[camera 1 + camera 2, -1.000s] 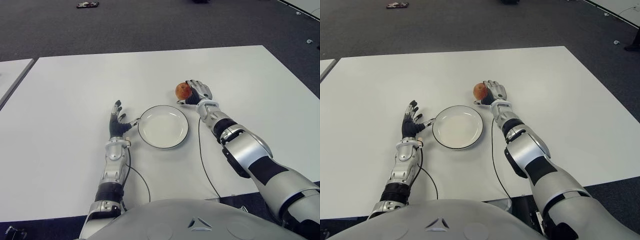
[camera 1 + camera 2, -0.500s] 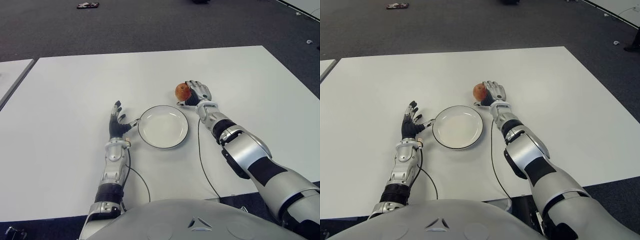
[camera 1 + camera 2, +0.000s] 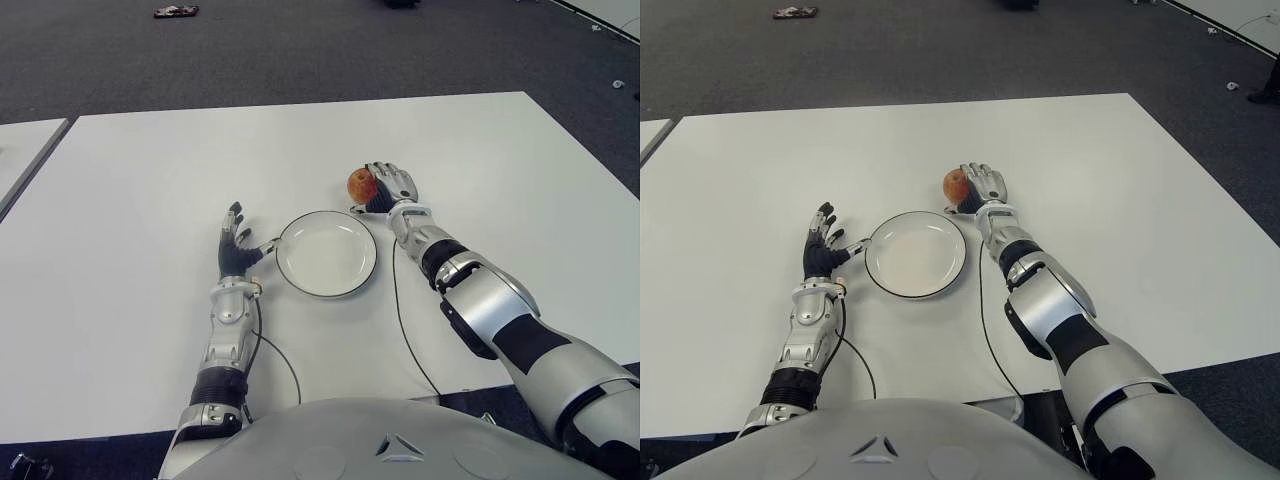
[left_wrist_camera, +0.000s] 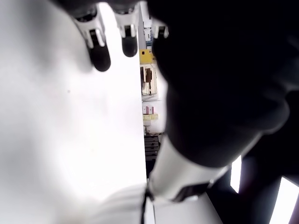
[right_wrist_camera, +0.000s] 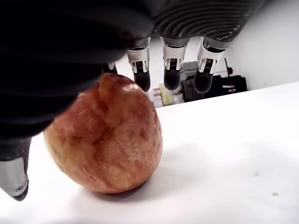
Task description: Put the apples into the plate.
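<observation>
Right hand [image 3: 393, 187] cups a firm, smooth, round apple [image 3: 361, 185] without closing, just beyond the plate [image 3: 326, 253]; best gripped around its widest part. Left hand [image 3: 236, 250] lies released.

Even overhead light washes the matte white rectangular table [image 3: 150, 180] almost shadowless; the left wrist view is overexposed and blurred, while a soft shadow pools under the mottled red apple [image 5: 105, 135].

Red apple [image 3: 361, 185] on table, beyond empty plate [image 3: 326, 253]
</observation>
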### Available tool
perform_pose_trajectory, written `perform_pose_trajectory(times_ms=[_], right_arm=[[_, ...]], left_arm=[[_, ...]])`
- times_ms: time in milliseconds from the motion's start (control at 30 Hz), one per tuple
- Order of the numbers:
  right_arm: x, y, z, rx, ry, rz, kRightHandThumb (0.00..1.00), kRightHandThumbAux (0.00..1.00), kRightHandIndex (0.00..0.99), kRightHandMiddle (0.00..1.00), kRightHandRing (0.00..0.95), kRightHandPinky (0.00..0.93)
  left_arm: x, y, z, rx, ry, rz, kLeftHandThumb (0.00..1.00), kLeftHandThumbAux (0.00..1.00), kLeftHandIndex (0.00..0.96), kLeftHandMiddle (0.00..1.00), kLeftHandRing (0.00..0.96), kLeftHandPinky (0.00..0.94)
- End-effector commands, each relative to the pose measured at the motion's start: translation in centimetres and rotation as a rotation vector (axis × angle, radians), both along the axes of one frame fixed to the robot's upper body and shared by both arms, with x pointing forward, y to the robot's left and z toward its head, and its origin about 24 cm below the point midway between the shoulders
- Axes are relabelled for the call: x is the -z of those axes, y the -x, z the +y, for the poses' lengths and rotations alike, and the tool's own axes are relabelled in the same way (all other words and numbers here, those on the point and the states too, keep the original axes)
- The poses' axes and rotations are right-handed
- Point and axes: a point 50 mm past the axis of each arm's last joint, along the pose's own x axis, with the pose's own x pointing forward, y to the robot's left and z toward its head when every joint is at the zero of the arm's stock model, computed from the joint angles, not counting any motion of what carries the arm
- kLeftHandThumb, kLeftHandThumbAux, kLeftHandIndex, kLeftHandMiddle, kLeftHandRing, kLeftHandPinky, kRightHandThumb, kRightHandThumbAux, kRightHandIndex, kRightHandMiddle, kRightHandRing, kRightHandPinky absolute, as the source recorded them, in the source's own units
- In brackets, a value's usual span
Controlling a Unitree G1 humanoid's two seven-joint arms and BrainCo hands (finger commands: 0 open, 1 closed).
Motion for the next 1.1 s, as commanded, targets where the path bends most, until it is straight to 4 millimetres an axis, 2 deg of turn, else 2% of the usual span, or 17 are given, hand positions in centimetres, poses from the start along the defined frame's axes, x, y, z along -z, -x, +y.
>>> perform_pose_trajectory(times_ms=[33, 467, 533, 600, 667, 733, 767, 933, 1000, 1033, 1100], right_arm=[[2.23, 1.48, 0.01, -0.005, 0.03, 0.102, 0.08, 0.543, 0.0, 0.004, 0.0, 0.0], [2.04, 1.37, 0.27, -0.013, 0.032, 0.095, 0.084, 0.564, 0.0, 0.004, 0.0, 0.009], [2.03, 1.38, 0.3, -0.017, 0.033, 0.088, 0.103, 0.577, 0.0, 0.029, 0.042, 0.111], [2.02, 1.4, 0.33, -0.02, 0.032, 0.082, 0.121, 0.585, 0.0, 0.052, 0.077, 0.17], [2.06, 1.45, 0.34, -0.021, 0.026, 0.076, 0.17, 0.593, 0.0, 0.087, 0.131, 0.239], [2.1, 1.52, 0.3, -0.02, 0.017, 0.068, 0.259, 0.605, 0.055, 0.208, 0.266, 0.35], [2.12, 1.55, 0.28, -0.019, 0.011, 0.063, 0.273, 0.606, 0.067, 0.226, 0.285, 0.365], [2.16, 1.7, 0.25, -0.01, -0.025, 0.036, 0.414, 0.609, 0.263, 0.403, 0.432, 0.467], [2.19, 1.76, 0.27, -0.007, -0.038, 0.029, 0.452, 0.61, 0.31, 0.439, 0.466, 0.497], [2.22, 1.8, 0.28, -0.006, -0.045, 0.026, 0.54, 0.647, 0.35, 0.464, 0.486, 0.508], [2.28, 1.88, 0.3, -0.005, -0.054, 0.022, 0.619, 0.678, 0.386, 0.5, 0.517, 0.527]], left_arm=[[1.07, 0.52, -0.15, -0.008, -0.002, 0.062, 0.0, 0.488, 0.0, 0.0, 0.0, 0.0], [1.27, 0.42, -0.22, -0.009, -0.002, 0.065, 0.0, 0.49, 0.0, 0.0, 0.0, 0.0], [1.31, 0.43, -0.22, -0.01, -0.005, 0.063, 0.0, 0.489, 0.0, 0.0, 0.0, 0.0], [1.35, 0.44, -0.24, -0.011, -0.008, 0.061, 0.0, 0.489, 0.0, 0.0, 0.0, 0.0], [1.42, 0.48, -0.24, -0.011, -0.009, 0.062, 0.0, 0.489, 0.0, 0.0, 0.0, 0.0], [1.47, 0.51, -0.24, -0.012, -0.008, 0.062, 0.0, 0.489, 0.0, 0.0, 0.0, 0.0], [1.49, 0.51, -0.24, -0.013, -0.007, 0.062, 0.0, 0.489, 0.0, 0.0, 0.0, 0.0], [1.55, 0.51, -0.23, -0.013, -0.006, 0.059, 0.0, 0.49, 0.0, 0.0, 0.0, 0.0], [1.57, 0.51, -0.22, -0.012, -0.005, 0.058, 0.0, 0.489, 0.0, 0.0, 0.0, 0.0], [1.59, 0.5, -0.21, -0.011, -0.004, 0.057, 0.0, 0.489, 0.0, 0.0, 0.0, 0.0], [1.6, 0.51, -0.2, -0.009, -0.003, 0.055, 0.0, 0.49, 0.0, 0.0, 0.0, 0.0]])
